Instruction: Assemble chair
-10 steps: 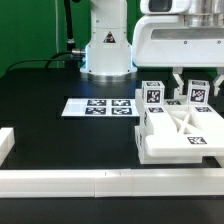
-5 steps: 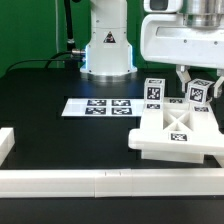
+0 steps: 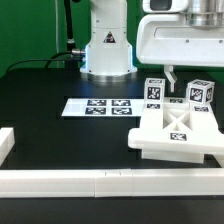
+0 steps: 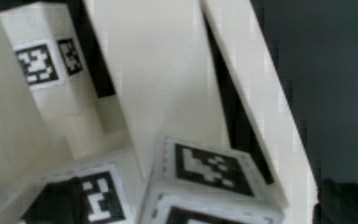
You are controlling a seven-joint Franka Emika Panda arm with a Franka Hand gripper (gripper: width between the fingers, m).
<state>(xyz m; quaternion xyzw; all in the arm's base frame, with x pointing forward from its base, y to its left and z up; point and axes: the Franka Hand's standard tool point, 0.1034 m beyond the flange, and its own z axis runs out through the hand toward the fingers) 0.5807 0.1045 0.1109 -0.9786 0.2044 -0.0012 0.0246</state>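
Note:
The chair's white parts stand together at the exterior view's right. An X-braced frame [image 3: 178, 131] sits tilted on a white block. Two square legs with tags [image 3: 153, 92] [image 3: 200, 93] stand upright behind it. My gripper [image 3: 190, 78] hangs just above and behind the frame, at the right leg. One finger [image 3: 170, 74] shows in the exterior view, spread wide toward the left leg and holding nothing; the other is hidden. The wrist view is filled by white chair parts [image 4: 229, 90] with tags [image 4: 43, 62]; my dark fingertips show at its bottom corners.
The marker board [image 3: 100, 106] lies left of the chair parts. The long low white border rail [image 3: 100, 181] runs along the front, with a short piece [image 3: 5, 143] at the left. The robot base [image 3: 106, 48] stands at the back centre.
The visible finger has moved a little left, and the jaws have opened.

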